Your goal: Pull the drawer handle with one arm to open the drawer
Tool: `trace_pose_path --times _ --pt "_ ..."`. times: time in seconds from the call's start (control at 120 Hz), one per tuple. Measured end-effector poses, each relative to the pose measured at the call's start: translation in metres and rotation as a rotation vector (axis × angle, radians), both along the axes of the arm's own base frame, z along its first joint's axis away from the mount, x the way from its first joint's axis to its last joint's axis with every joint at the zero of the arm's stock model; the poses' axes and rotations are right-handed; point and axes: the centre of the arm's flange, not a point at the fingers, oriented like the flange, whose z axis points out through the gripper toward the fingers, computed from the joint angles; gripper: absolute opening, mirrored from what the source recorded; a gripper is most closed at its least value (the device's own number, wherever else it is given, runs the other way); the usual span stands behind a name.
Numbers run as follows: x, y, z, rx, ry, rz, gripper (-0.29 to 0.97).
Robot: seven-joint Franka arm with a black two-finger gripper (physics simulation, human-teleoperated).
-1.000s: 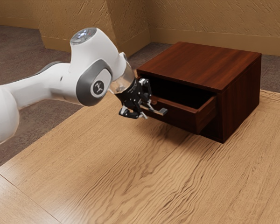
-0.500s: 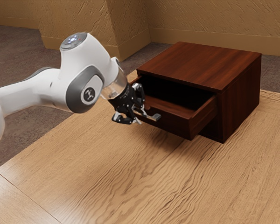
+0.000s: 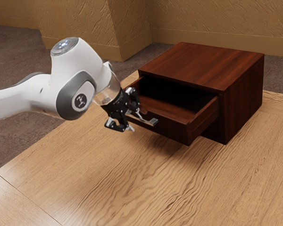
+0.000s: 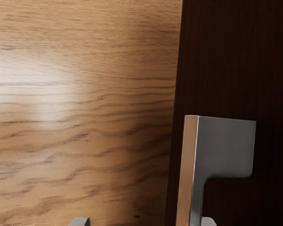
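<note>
Where the exterior view crosses the wooden table [image 3: 132, 188]: dark cabinet [image 3: 212, 66], its drawer [image 3: 179, 127] partly pulled out. Black gripper [image 3: 126, 119] sits at the grey drawer handle [image 3: 148, 118]. Wrist view: handle bar stands between parted jaws, apart from one fingertip [image 4: 80, 221], seemingly hooked rather than clasped.

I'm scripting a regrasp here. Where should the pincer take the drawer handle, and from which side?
I'd take the handle by its straight bar, mid-length, coming head-on toward the drawer front and pinching across its width. Bent ends hold the bar off the front, leaving a gap behind it.
</note>
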Motion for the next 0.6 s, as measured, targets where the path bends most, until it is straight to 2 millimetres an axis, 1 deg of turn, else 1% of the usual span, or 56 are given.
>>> trace_pose_path --times 0.158,0.383,0.6 --pt "-0.011 0.000 0.000 -0.001 0.002 0.006 0.23" --pt "-0.025 -0.006 -0.002 -0.002 0.004 0.004 0.24" --pt "-0.038 -0.008 0.002 -0.001 -0.006 0.006 0.23"
